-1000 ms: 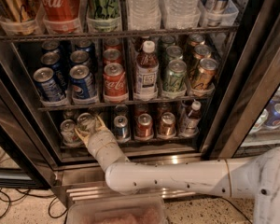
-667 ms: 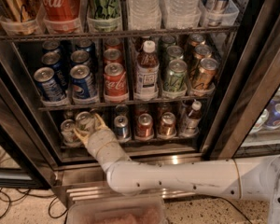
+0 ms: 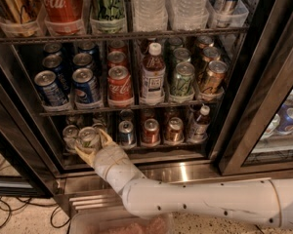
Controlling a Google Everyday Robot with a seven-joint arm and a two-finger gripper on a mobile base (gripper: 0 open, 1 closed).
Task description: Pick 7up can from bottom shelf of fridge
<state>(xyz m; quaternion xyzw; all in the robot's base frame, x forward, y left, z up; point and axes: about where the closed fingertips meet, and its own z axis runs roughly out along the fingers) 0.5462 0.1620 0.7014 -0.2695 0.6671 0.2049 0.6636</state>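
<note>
The fridge [image 3: 263, 106] stands open before me, with dark wire racks and a steel base. On the bottom shelf [image 3: 156, 145], at the left, the 7up can [image 3: 88, 136] shows its silver top and pale greenish side. My gripper [image 3: 92, 143] reaches in from the lower right on a white arm, and its yellowish fingers [image 3: 105, 138] sit on both sides of the 7up can, closed around it. A second silver-topped can [image 3: 70, 133] stands just left of it.
A blue-and-silver can [image 3: 126, 131], two reddish-brown cans [image 3: 150, 129] and a small bottle [image 3: 199, 123] stand further right on the bottom shelf. Pepsi, Coke, a bottle and green cans fill the rack above. A translucent bin [image 3: 122, 223] sits below the arm. Cables lie on the floor at left.
The gripper and the 7up can have shifted a short way; the arm's pose has visibly changed.
</note>
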